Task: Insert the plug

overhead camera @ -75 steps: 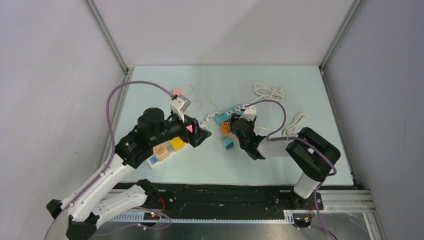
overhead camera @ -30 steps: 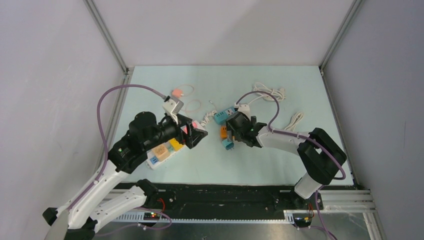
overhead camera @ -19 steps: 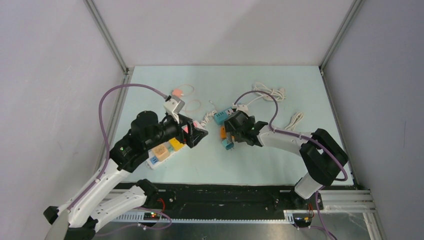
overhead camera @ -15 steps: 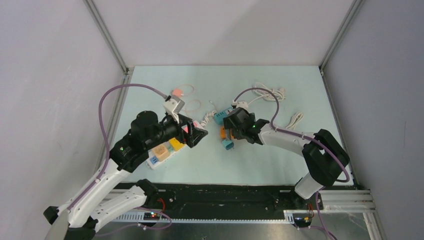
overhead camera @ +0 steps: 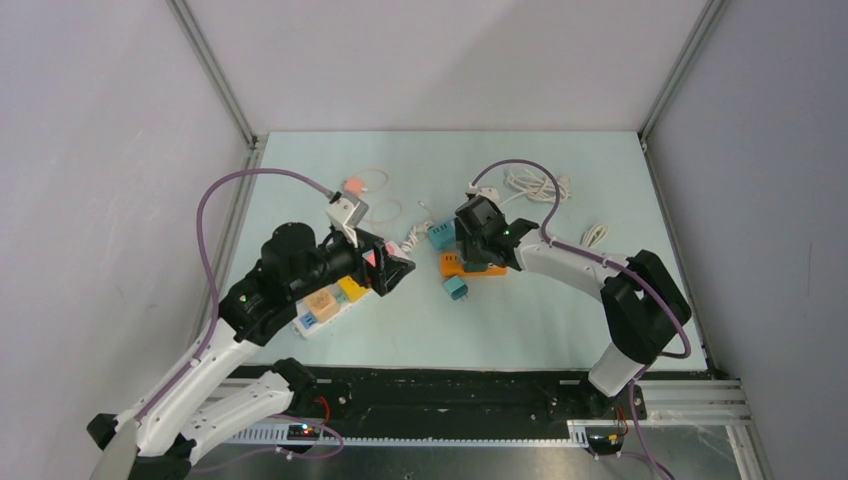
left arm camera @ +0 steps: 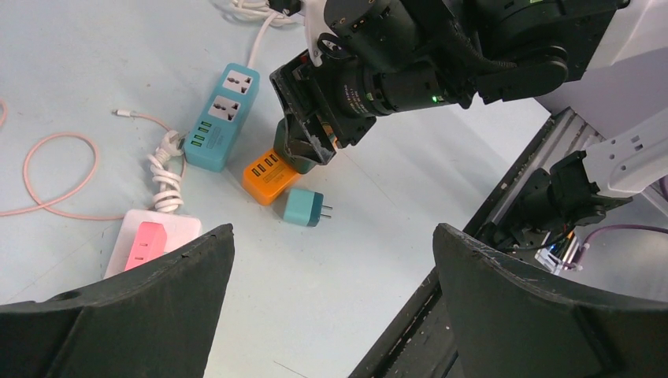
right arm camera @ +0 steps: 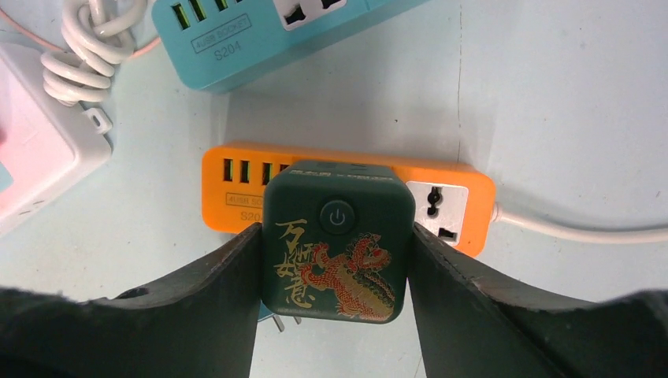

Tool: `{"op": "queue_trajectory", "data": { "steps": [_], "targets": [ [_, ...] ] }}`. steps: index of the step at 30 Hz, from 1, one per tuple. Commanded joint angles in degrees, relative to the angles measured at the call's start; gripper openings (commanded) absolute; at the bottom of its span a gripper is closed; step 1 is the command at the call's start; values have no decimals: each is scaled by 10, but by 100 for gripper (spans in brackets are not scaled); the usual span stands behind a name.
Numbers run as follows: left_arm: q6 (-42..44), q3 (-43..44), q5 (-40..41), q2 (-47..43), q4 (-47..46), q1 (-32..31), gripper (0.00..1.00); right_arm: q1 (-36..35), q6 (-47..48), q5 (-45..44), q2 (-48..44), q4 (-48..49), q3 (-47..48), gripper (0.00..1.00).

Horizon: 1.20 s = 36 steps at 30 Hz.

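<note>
Pale table [overhead camera: 520, 330] | right claw [right arm camera: 334, 256] stretched forward, clamps green plug [right arm camera: 337, 232] over orange strip [right arm camera: 228, 198] | left claw [left arm camera: 332, 236] spread wide

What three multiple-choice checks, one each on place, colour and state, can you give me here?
1. Where does the small teal plug lie? A) on the table beside the orange strip B) atop the blue strip C) seated in the white strip
2. What colour is the block between the right gripper's fingers? A) pink B) dark green C) yellow
3. How is the left gripper? A) shut on a cable B) shut, empty C) open, empty
1 A, it lies loose by that strip; 2 B, green shows against both fingers; 3 C, its fingers stand wide apart, holding nothing.
</note>
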<state>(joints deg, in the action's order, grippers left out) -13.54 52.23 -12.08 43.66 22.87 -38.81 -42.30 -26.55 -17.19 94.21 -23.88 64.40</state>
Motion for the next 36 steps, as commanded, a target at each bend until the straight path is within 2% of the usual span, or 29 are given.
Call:
{"op": "queue_trajectory", "data": {
  "steps": [1, 5, 8, 10, 17, 25, 29, 36],
  "targets": [
    [3, -7, 12, -12, -14, 5, 100, -5, -12, 15, 19, -42, 17, 62],
    [3, -8, 13, -9, -14, 5, 100, -7, -8, 9, 26, -50, 23, 56],
    [3, -6, 13, -5, -14, 5, 100, -9, 0, 7, 39, -59, 31, 46],
    [3, -6, 13, -4, -14, 5, 100, -15, 5, -5, 52, -70, 33, 44],
    [3, -9, 18, -12, -14, 5, 100, -55, -14, -32, 97, -68, 10, 39],
    [5, -12, 18, -18, -14, 5, 100, -63, -70, -9, 109, 61, -131, 33],
    [5, -11, 17, -14, -13, 6, 100, -57, -76, 21, 146, 76, -135, 26],
    [6, -11, 19, -12, -14, 6, 100, -69, -69, -6, 152, 48, -135, 25]
  ]
}}
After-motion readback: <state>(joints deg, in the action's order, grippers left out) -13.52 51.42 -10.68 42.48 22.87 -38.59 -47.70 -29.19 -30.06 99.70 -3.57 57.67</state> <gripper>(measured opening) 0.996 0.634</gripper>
